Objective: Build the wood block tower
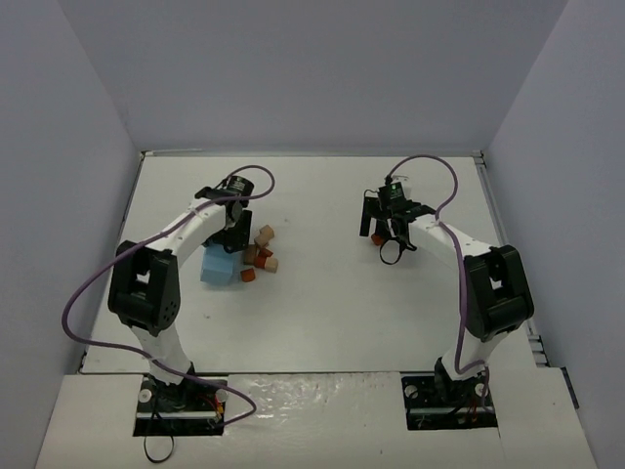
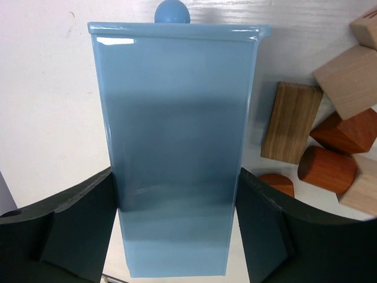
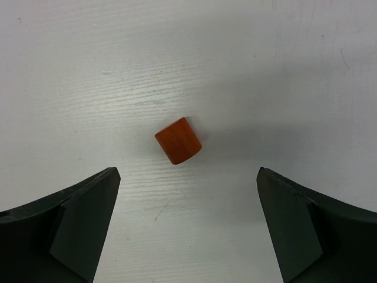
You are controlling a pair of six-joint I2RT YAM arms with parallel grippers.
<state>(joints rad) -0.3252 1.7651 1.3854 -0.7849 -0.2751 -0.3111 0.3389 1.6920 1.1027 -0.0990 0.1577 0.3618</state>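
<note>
**Clamping on the blue box at left; open over a single block at right**

Left gripper: the jaws are closed against the two long sides of the light-blue box. A dark finger presses each flank. The box is held lengthwise between them above the white table, and its round knob points to 12 o'clock in the left wrist view.

Wooden blocks: a loose cluster, tan and reddish-brown, lies on the table at 3 o'clock of the box and just beside it. In the top view it sits at 9 o'clock from the table's middle. The left wrist view shows a striped tan slab nearest the box, with a pale cube, a reddish wedge and a reddish cylinder past it. None of these is held.

Right gripper: the jaws stand wide apart and hold nothing. A lone reddish-brown block lies on the table at 12 o'clock of the gap between the fingers, touching neither. It is well apart from the cluster, at about 3 o'clock of it.
</note>
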